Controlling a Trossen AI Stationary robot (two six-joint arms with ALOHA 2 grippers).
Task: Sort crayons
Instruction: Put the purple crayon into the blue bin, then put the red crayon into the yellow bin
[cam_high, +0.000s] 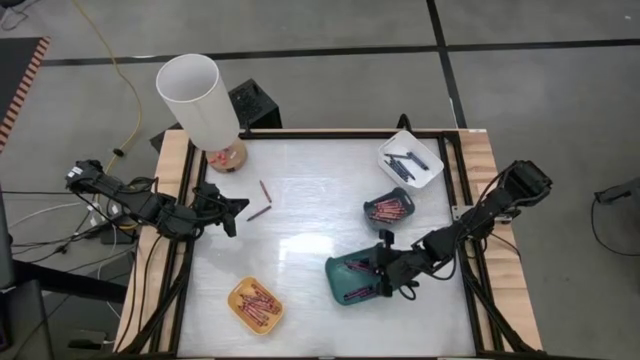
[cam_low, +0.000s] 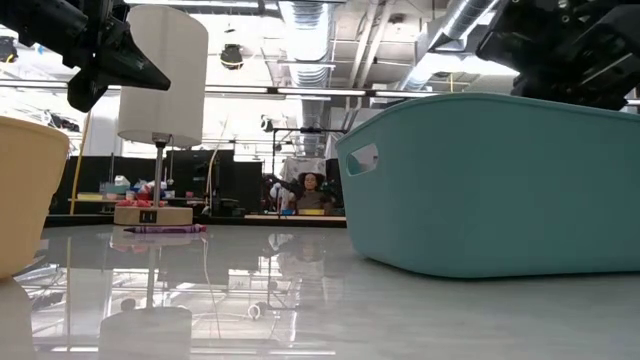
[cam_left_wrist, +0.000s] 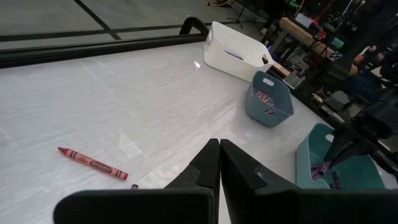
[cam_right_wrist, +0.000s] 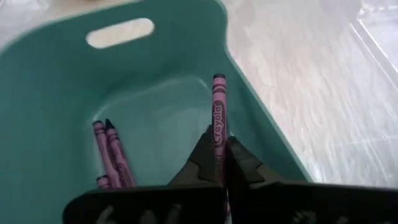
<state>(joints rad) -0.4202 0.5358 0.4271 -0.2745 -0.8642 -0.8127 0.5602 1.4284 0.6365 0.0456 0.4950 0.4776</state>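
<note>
Left gripper idle with fingers pressed together; right gripper pinching a purple crayon over the teal tray.

The crayon is light, stiff, waxy-slick and snappable, best held mid-barrel. It juts toward twelve o'clock from the fingertips, seemingly above the tray floor. Loose crayons lie at table centre-left.

A white lamp stands at the table's far-left corner, near a yellow cable.
</note>
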